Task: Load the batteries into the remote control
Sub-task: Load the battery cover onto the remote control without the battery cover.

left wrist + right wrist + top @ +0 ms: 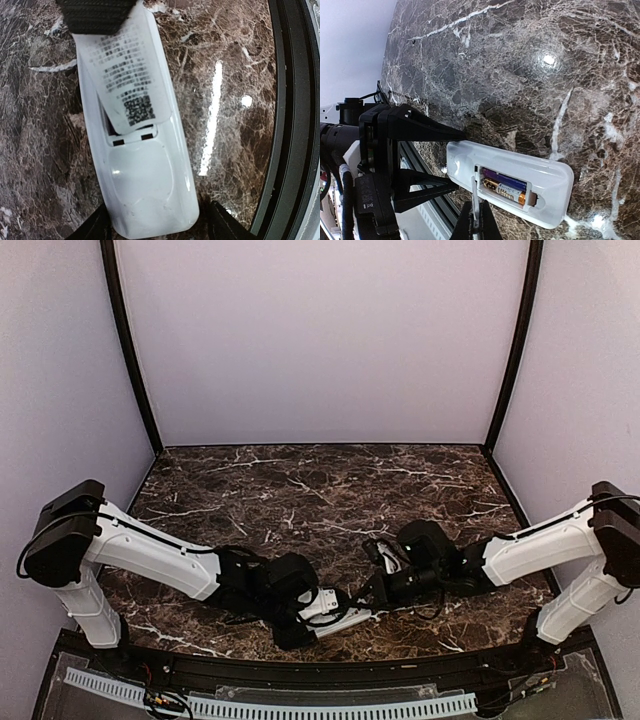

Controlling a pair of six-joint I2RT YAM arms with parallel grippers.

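The white remote control [145, 175] lies back up on the marble near the table's front edge [338, 613]. Two batteries [507, 186], one purple and one gold and black, sit side by side in its recess. My left gripper [157, 220] straddles the remote's rounded end. One finger [95, 225] lies against its side and a narrow gap shows at the other finger [225, 225]. My right gripper [476, 207] is shut on the thin white cover piece [127, 75], which slants over the recess with its labelled side up.
The black raised rim [287, 120] of the table's front edge runs close beside the remote. Both arms [150, 550] [530, 550] reach inward and meet over the front centre of the dark marble top [320, 490]. Pale walls enclose the sides and back.
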